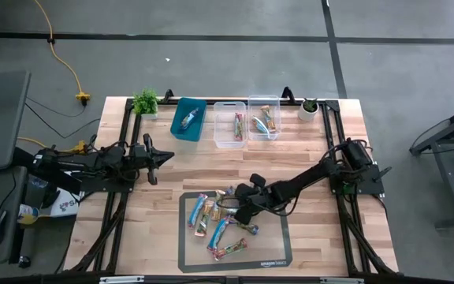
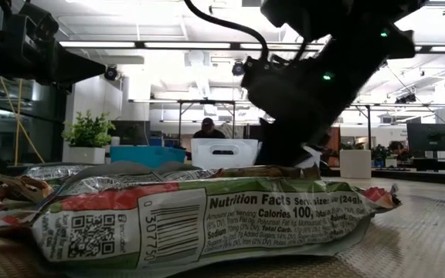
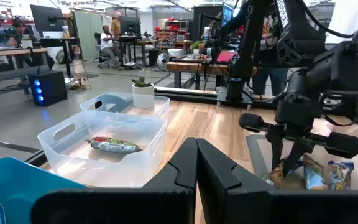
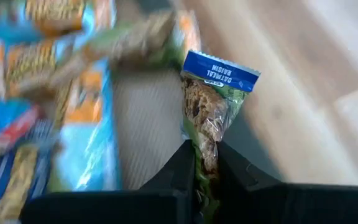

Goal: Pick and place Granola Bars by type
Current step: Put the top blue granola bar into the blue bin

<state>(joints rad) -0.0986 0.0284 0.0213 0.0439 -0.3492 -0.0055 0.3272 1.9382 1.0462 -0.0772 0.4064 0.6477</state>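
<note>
Several foil-wrapped granola bars (image 1: 217,222) lie in a loose pile on a grey mat (image 1: 278,244); one fills the foreground of the low view (image 2: 199,220). My right gripper (image 1: 241,209) is over the pile's far right part, shut on a bar with a blue "oatmeal raisin" end (image 4: 221,70). My left gripper (image 1: 162,158) waits shut over the table's left side, apart from everything; its closed fingers show in its wrist view (image 3: 196,163). The teal bin (image 1: 187,118) and two clear bins (image 1: 229,125) (image 1: 263,117) each hold one or more bars. My right gripper pinches the oatmeal raisin bar between its two fingers near the end opposite the blue one (image 4: 206,148). The fingers lie along the bar, which sticks out straight past the fingertips. In the left wrist view the fingers (image 3: 277,152) point down at the mat with the bar (image 3: 277,175) below them. Whether its blue end touches the mat, I cannot tell.
Two small potted plants (image 1: 145,101) (image 1: 309,108) stand at the far edge beside the bins. Bare wood lies between the mat and the bins. Black frame rails (image 1: 124,134) run along the table's sides. People sit at desks in the room beyond (image 3: 107,37).
</note>
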